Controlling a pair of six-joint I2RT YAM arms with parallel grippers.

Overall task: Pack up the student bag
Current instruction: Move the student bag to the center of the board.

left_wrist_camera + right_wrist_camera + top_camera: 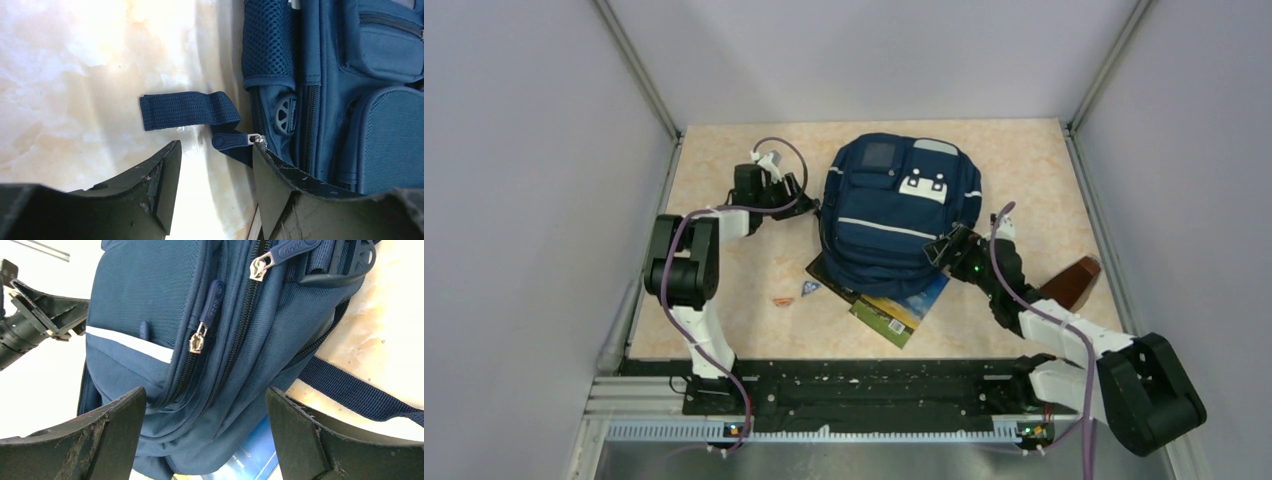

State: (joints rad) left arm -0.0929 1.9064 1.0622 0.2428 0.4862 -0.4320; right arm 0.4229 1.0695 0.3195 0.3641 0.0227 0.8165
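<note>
While the large navy blue fabric backpack lies front-up in the middle of the pale marbled worktop, its near edge over a green-and-yellow covered book, an arm sits at each flank. The left pincer is spread and holds nothing, and a small navy rubber zip pull lies just ahead of its fingers, beside a loose navy webbing strap. The right pincer is spread wide, facing the closed zips on the backpack's other side without gripping them. I judge the step in hand to be opening the backpack, since every zip in view looks shut. The next move calls for a fine pinch on that small flat tab, then a pull along the zip track while the other arm steadies the soft fabric.
</note>
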